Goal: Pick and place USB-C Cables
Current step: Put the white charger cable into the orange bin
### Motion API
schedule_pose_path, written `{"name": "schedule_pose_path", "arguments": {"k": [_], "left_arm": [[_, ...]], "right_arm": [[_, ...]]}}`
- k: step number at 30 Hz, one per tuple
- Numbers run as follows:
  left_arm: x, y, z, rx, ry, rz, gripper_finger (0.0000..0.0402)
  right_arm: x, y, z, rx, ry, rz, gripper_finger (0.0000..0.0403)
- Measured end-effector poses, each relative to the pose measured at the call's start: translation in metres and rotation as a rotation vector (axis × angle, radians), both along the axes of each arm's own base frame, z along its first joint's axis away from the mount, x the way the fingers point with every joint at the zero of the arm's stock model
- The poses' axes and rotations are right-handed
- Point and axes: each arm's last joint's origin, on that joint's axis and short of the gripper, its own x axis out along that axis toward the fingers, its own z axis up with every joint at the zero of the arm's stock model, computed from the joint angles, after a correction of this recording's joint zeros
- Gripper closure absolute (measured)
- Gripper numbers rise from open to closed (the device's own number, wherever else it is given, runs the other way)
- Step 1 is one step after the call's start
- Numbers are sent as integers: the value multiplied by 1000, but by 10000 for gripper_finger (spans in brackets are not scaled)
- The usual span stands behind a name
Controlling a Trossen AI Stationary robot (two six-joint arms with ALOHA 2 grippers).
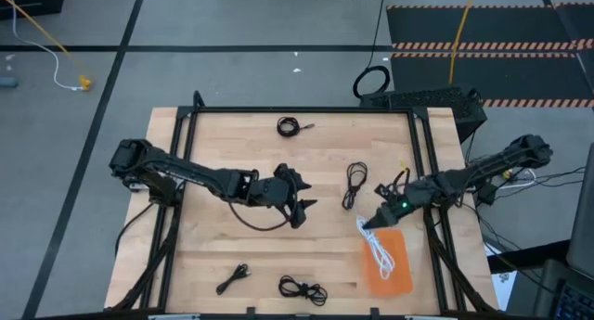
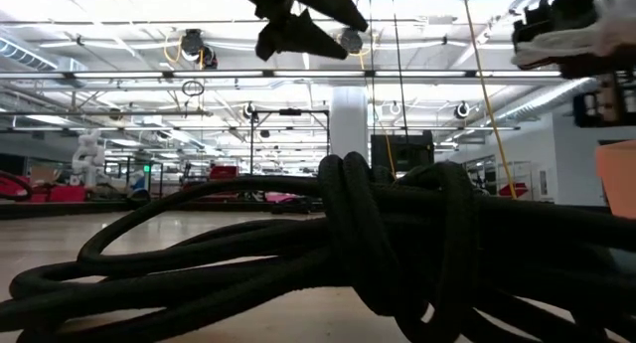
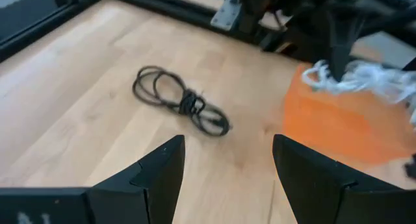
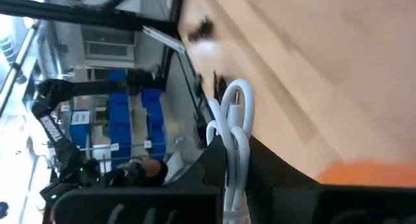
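High view: white cable point(image 1: 377, 249) in right gripper point(image 1: 368, 224)

A: Low view — thick black braided cable bundle point(image 2: 397, 244) fills the foreground, cut off at the bottom and right edges. Table behind it is partly hidden.

B: Dark left gripper point(image 2: 303, 25) there?

A: Cropped by the top edge. Same for the pale cable clump point(image 2: 556, 40) at top right.

B: Right wrist view?

A: Looped white cable point(image 4: 233, 143) runs off the bottom edge. Small black cable bundle point(image 4: 198, 29) beyond it is a blur — shape unreadable.
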Motion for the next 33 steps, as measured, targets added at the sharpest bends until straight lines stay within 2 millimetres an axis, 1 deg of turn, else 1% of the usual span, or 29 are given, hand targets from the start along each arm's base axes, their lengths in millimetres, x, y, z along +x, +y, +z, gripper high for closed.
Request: {"name": "schedule_pose_path", "arguments": {"k": [5, 12, 14, 17, 19, 23, 30, 33], "left_arm": [[-4, -7, -2, 6, 25, 20, 167], [-5, -13, -3, 21, 26, 24, 167], [-5, -13, -3, 21, 27, 25, 167], [-6, -12, -3, 24, 37, 28, 167], [-6, -12, -3, 23, 37, 29, 167], [-6, -12, -4, 21, 38, 31, 167], [-6, -12, -4, 22, 39, 29, 167], [-6, -12, -4, 25, 40, 27, 167]], "right_arm": [[-4, 11, 1, 92, 51, 26, 390], [-11, 19, -9, 28, 248, 32, 390], [-8, 23, -2, 25, 216, 32, 390], [0, 30, 20, -17, 151, 54, 390], [2, 32, 28, -88, 192, 59, 390], [2, 33, 35, -197, 321, 64, 390], [4, 37, 16, -239, 452, 43, 390], [6, 38, 6, -292, 515, 19, 390]]}}
